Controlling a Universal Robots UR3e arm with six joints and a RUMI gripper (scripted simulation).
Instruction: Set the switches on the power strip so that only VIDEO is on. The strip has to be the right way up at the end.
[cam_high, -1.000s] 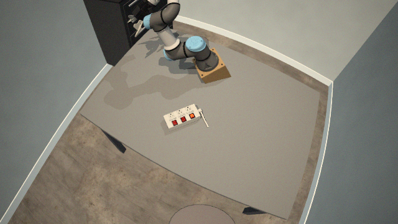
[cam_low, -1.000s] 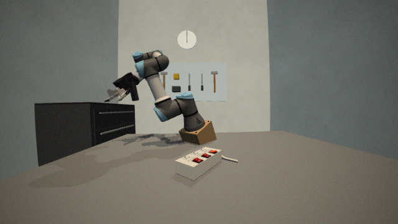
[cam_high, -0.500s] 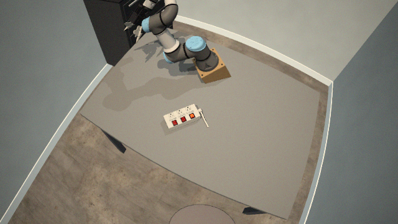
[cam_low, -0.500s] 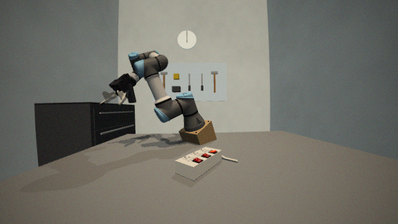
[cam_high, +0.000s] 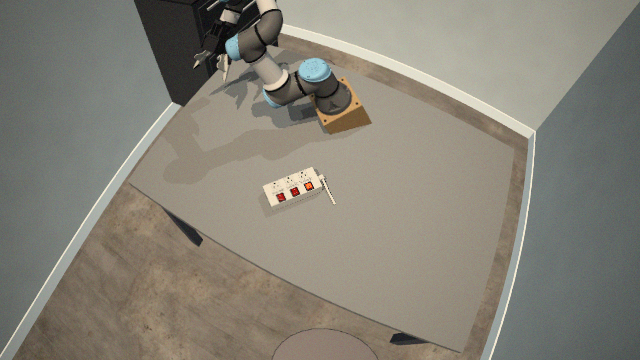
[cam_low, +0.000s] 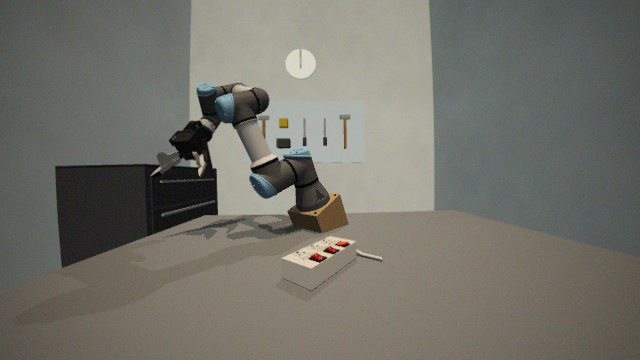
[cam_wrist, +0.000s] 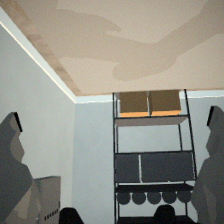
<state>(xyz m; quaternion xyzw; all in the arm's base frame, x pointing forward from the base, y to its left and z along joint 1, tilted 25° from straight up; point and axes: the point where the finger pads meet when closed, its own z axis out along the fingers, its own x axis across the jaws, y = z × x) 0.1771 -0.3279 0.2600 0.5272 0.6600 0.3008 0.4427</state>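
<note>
Power strip (cam_high: 292, 187) mid-table (cam_high: 425, 200), arm base (cam_high: 356, 120) behind it, cabinet (cam_low: 100, 200) beside the table

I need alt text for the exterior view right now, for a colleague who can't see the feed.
A white power strip lies switch-side up on the grey table, its three red switches showing and a short cord stub at its far end. Behind it, the arm on its wooden base holds its open, empty pincer high, near a black drawer cabinet.
</note>
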